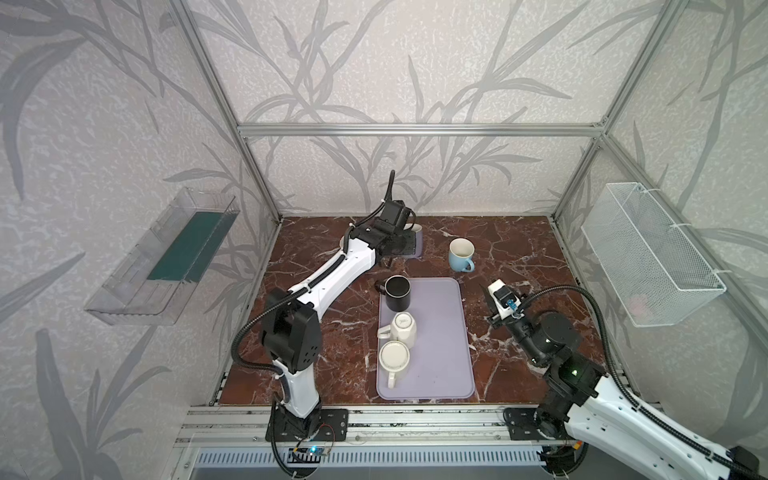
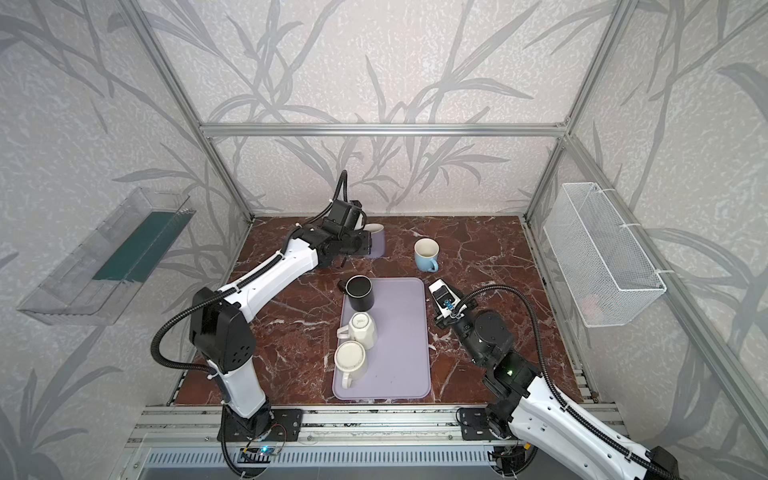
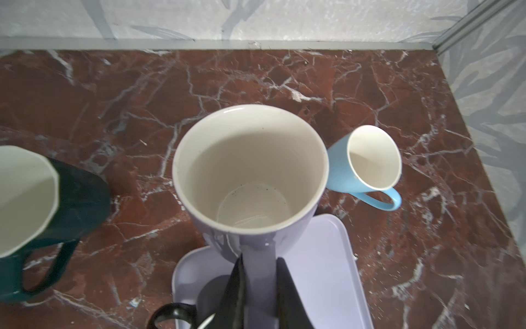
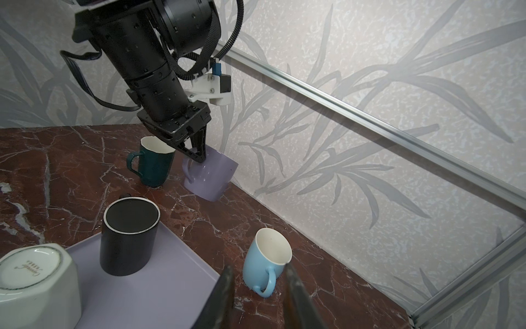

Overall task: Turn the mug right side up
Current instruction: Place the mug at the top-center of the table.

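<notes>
My left gripper [image 3: 260,273] is shut on the handle of a lilac mug [image 3: 250,171], whose white inside faces up. From the right wrist view the lilac mug [image 4: 210,176] hangs tilted at the back of the table, its lower edge well above the marble, with the left gripper [image 4: 196,156] above it. In both top views the arm covers most of it; only its rim [image 1: 415,227] [image 2: 374,227] and part of its side show. My right gripper [image 1: 487,296] [image 4: 259,269] is open and empty, well short of an upright light blue mug [image 4: 266,259] [image 1: 461,253].
A lilac tray [image 1: 440,365] lies mid-table. It carries a black mug [image 1: 397,293] and two white mugs [image 1: 403,328] [image 1: 394,359] standing bottom up. A dark teal mug [image 4: 152,165] stands upright beside the lilac one. The back wall is close behind them.
</notes>
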